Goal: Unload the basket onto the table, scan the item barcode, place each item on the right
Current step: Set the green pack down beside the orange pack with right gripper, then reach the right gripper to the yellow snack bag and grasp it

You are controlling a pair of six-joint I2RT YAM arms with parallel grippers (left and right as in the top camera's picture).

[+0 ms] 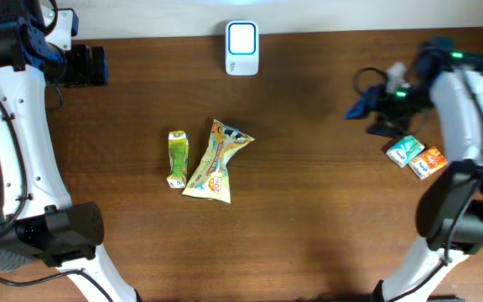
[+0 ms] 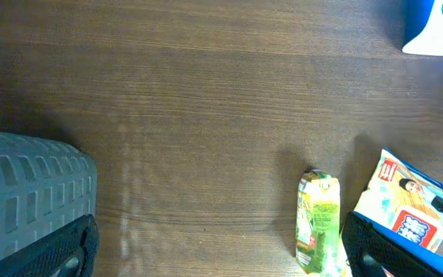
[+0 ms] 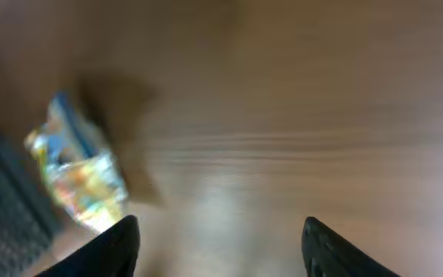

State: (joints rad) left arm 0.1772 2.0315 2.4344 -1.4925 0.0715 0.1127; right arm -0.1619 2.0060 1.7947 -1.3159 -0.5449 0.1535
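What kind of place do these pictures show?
Probably a mock checkout bench for robot tests: a white barcode scanner at the far edge of the wooden table, snack packets lying on it, and two robot arms.

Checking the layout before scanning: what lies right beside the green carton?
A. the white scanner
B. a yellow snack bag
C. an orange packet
B: the yellow snack bag lies next to the green carton; the white scanner sits at the far edge, the orange packet far off at the side.

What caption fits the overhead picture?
Left arm and right arm flank a table with white scanner, green carton, yellow snack bag, teal packet, orange packet.
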